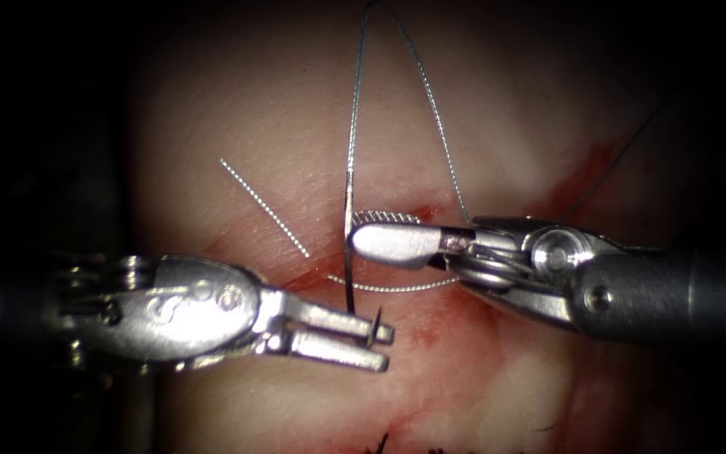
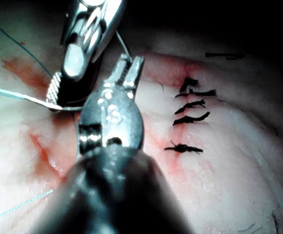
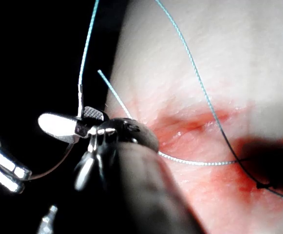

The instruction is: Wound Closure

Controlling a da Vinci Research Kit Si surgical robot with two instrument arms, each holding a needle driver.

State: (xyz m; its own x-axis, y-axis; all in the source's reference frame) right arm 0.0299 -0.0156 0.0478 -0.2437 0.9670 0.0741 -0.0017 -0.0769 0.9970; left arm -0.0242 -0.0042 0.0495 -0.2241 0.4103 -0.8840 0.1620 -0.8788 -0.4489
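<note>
R tool point(image 1: 355, 240) comes in from the frame's right, jaws open round the needle point(image 1: 349, 252) near its swaged end, about centre frame over the cut point(image 1: 313, 273). Needle hangs free of the tissue point(image 1: 237, 109), curving down to the L tool point(image 1: 380, 340), whose jaws sit narrowly apart round the tip region, lower centre. I can't tell if they actually grip it; they look parted w/ the point poking between them.

Thread point(image 1: 430, 101) rises from the swage to the top edge, loops back down behind the R tool. Another strand lies across the cut below the R jaws, and a short tail point(image 1: 262, 206) runs upper left. Red fluid point(image 1: 422, 336) smears around the cut.

Risks, as I judge: if R moves away before L has a firm bite, needle drops or swivels. Slack loop could snag on R tool's wrist. Needle tip sits close to tissue, so a stray dip could scratch it. Finished stitches point(image 2: 192, 117) in L wrist view lie close together.
</note>
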